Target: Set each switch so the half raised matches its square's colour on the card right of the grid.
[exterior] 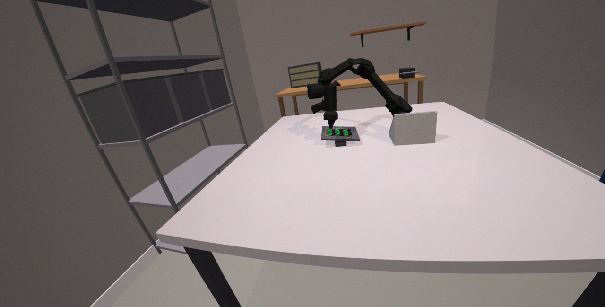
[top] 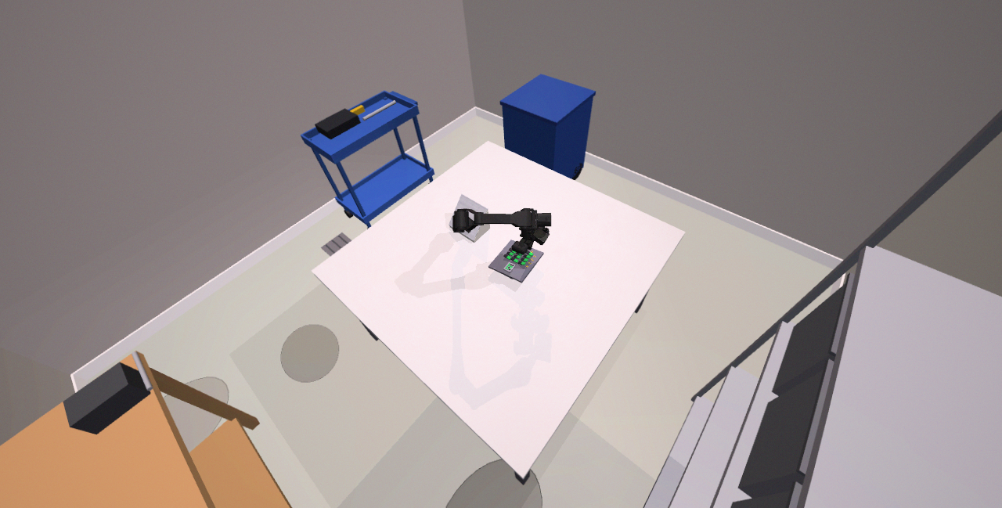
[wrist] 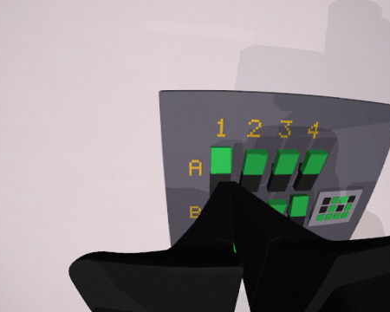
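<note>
A dark grey switch panel (wrist: 184, 121) (top: 499, 268) (exterior: 356, 138) lies on the white table (top: 490, 351) (exterior: 380, 195). It carries rows of green and dark grey rocker switches under yellow column numbers 1 to 4. Row A shows whole: A1 (wrist: 221, 159), A2 (wrist: 254, 163), A3 (wrist: 285, 163) and A4 (wrist: 313, 163). The small card (wrist: 335, 208) (top: 509, 267) sits at the panel's right. My gripper (wrist: 226, 189) (top: 527, 246) (exterior: 331, 127) is shut and empty. Its tip is low over column 1, at the near end of A1. It hides most of row B and the rows below.
The arm's grey base block (exterior: 413, 128) (top: 470, 217) stands on the table beside the panel. A metal shelf rack (exterior: 126, 93) stands off the table's edge. A blue cart (top: 367, 147) and a blue cabinet (top: 546, 123) stand on the floor.
</note>
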Available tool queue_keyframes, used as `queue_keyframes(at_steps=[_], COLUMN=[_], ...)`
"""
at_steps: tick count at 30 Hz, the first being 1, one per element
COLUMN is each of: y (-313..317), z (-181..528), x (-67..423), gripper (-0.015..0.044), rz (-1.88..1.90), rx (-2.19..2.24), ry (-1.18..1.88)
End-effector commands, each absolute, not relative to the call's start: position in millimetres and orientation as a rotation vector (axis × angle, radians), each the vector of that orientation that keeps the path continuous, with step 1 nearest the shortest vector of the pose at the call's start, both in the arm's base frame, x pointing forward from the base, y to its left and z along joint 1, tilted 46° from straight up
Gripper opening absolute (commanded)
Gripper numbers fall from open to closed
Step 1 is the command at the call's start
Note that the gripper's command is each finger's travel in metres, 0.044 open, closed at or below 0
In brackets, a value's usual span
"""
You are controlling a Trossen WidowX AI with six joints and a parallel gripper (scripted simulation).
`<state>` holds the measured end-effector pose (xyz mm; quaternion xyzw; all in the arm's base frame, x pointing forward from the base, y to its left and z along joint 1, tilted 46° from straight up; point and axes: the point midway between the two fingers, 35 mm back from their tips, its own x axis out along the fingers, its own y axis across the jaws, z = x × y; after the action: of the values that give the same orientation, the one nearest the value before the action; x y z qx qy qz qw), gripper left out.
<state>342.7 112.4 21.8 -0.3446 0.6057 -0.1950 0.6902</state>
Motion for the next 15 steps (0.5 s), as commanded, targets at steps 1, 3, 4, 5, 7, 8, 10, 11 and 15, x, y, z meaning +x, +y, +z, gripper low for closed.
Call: queue_keyframes(at_steps=[1,3,4,5,7,8,10,11,15], y=[137,137,137,136,127,120,102,96,91], z=[47,47,47,48,56,64,82,88,92], x=[336,336,336,336,339,341,344,345,345], gripper=[0.0000,0.0000,0.0000,0.0000,0.0000,0.0000,0.0000,0.0000,0.0000], rz=[-0.419,-0.419,-0.419,-0.419,-0.419,-0.419,-0.420,-0.421,-0.422], rx=[-0.759,-0.759,-0.759,-0.759,-0.756,-0.754,-0.757,-0.760,-0.763], ry=[1.326,1.326,1.326,1.325,1.323,1.321,1.322,1.324,1.325])
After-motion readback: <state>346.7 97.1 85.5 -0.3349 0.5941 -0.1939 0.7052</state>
